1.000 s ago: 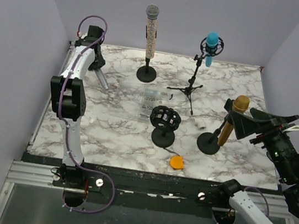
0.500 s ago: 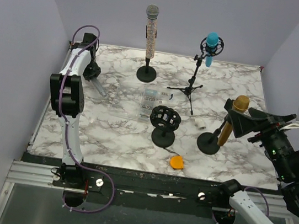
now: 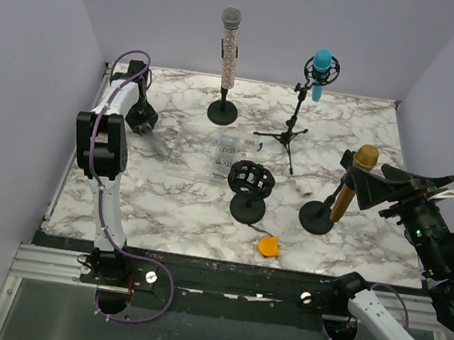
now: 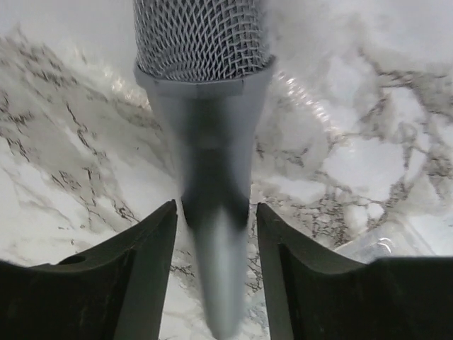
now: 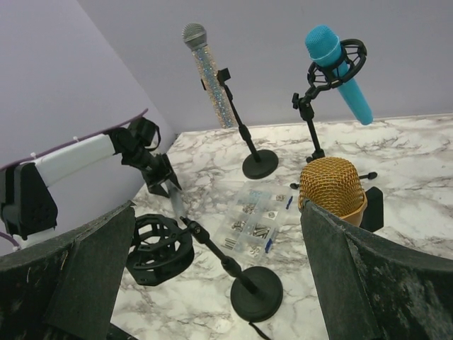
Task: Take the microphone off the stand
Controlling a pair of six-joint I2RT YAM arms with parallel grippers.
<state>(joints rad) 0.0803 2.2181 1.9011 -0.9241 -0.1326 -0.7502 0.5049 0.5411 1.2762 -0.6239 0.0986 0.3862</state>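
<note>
Jaws of left gripper (image 4: 216, 211) flank grey mic (image 4: 202, 42) handle, tight or loose can't tell. Mic slants at far-left of table (image 3: 171, 204), well apart from empty stand (image 3: 251, 186). Right gripper (image 5: 218, 212) wide open, empty, near gold mic (image 3: 366, 158).

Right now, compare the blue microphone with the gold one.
The blue microphone sits tilted atop a tripod; the gold microphone stands nearly upright on a round base. The blue microphone is farther back than the gold microphone. Both are on stands.
</note>
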